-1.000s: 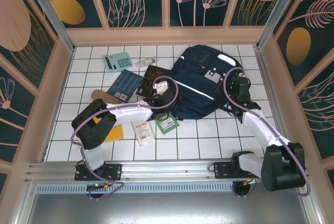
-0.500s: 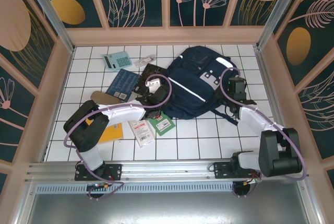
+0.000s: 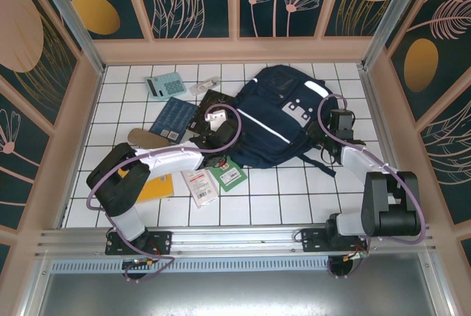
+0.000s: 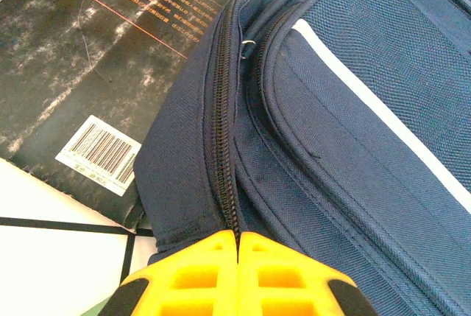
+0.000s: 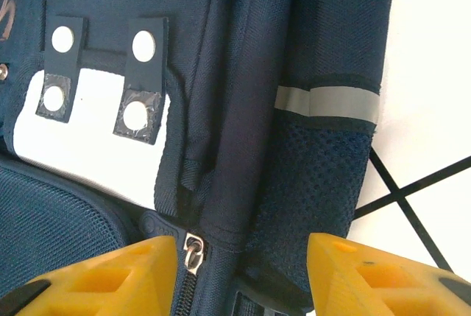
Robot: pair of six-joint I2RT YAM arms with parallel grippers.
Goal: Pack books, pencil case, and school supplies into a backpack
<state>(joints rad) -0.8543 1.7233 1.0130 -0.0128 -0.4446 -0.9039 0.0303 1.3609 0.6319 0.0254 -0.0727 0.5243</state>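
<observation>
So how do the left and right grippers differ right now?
Left gripper is shut, jaws together on the backpack's zip line beside the black book; right gripper stands open, astride the bag's edge by its mesh pocket. Both sit at the backpack, on opposite sides.

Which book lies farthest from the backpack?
The orange-yellow book, partly hidden by the left arm; the dark blue book, the black book and the green book all lie closer to the backpack.
</observation>
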